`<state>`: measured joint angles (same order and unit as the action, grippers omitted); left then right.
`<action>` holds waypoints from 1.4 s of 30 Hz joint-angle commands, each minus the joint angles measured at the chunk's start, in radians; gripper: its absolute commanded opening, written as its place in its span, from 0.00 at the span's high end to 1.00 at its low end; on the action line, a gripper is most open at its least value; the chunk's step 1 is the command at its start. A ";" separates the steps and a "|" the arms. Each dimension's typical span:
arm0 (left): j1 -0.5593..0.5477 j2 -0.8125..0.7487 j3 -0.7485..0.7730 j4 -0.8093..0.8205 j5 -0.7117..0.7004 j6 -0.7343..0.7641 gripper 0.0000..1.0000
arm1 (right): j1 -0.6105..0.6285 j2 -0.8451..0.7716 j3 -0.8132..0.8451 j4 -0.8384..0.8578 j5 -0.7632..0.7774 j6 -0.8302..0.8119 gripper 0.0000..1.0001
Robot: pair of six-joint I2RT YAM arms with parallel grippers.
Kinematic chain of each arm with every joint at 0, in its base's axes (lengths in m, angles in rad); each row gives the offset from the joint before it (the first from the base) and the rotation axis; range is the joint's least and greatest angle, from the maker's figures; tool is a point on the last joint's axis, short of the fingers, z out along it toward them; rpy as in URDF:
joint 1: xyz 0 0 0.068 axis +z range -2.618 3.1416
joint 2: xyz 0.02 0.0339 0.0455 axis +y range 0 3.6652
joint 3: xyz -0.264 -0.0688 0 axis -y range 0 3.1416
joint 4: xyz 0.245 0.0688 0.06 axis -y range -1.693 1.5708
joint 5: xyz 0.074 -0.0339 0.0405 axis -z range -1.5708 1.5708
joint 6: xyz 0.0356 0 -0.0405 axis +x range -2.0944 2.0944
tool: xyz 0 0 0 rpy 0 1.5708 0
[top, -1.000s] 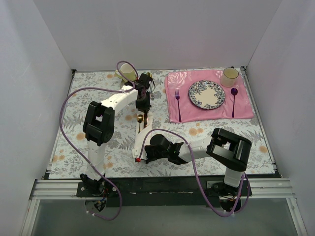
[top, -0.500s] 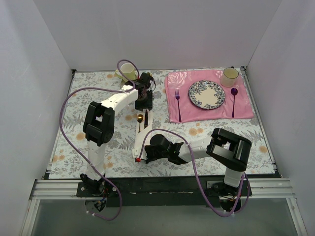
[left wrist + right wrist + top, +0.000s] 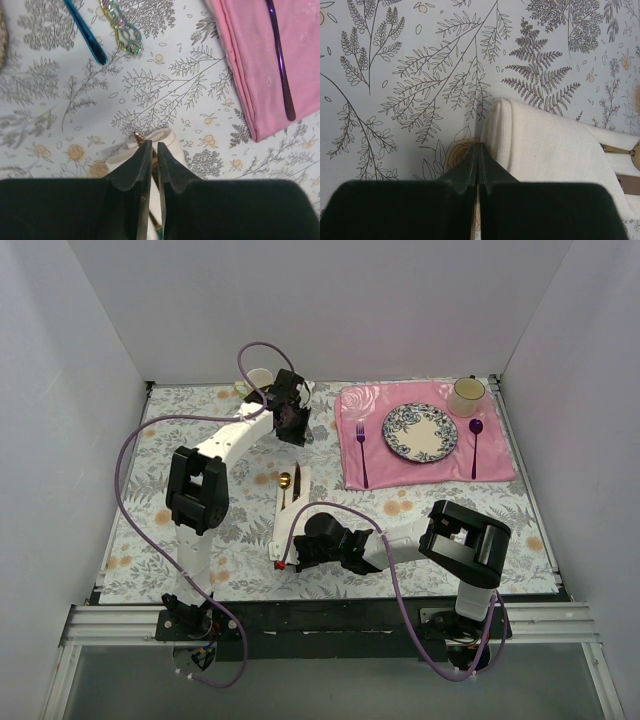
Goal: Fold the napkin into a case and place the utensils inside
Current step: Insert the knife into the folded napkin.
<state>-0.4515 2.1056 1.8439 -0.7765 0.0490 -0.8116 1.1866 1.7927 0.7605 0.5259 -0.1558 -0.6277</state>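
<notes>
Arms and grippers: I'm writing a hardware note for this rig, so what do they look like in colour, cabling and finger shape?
The left arm and right arm both have white links and bulky black joint housings. A purple cable loops along each. The left gripper and right gripper have matte black fingers tapering to points. No markings are legible.

You look down into a booth of plain white walls: a back wall (image 3: pixel 320 310) across the top of the frame, a left wall (image 3: pixel 60 440) and a right wall (image 3: pixel 590 420) slanting in at the sides. The table's pale tablecloth (image 3: pixel 500 525) is printed with grey ferns and orange flowers. An aluminium rail (image 3: pixel 120 625) crosses the bottom, with grey floor (image 3: pixel 330 685) below it. The light is even and the shadows are soft.
</notes>
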 commanded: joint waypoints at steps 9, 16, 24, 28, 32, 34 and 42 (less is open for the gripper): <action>0.091 -0.045 -0.061 0.014 0.328 0.693 0.90 | -0.016 0.016 -0.004 -0.040 -0.048 -0.017 0.99; 0.094 -0.007 -0.063 0.057 0.362 0.812 0.95 | -0.019 0.019 0.002 -0.055 -0.057 -0.027 0.99; 0.096 0.043 -0.049 0.106 0.380 0.865 0.96 | -0.024 0.025 0.003 -0.060 -0.060 -0.032 0.99; 0.096 0.041 -0.080 0.132 0.396 0.919 0.97 | -0.028 0.025 0.005 -0.060 -0.062 -0.030 0.99; 0.097 0.037 -0.109 0.152 0.407 0.969 0.97 | -0.030 0.025 0.007 -0.060 -0.068 -0.029 0.99; 0.096 0.043 -0.118 0.155 0.413 0.989 0.97 | -0.031 0.025 0.007 -0.060 -0.071 -0.027 0.99; 0.097 0.050 -0.144 0.148 0.433 1.072 0.98 | -0.032 0.027 0.008 -0.064 -0.079 -0.026 0.99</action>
<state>-0.3569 2.1677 1.7184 -0.6415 0.4400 0.1963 1.1637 1.7935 0.7609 0.5190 -0.2272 -0.6552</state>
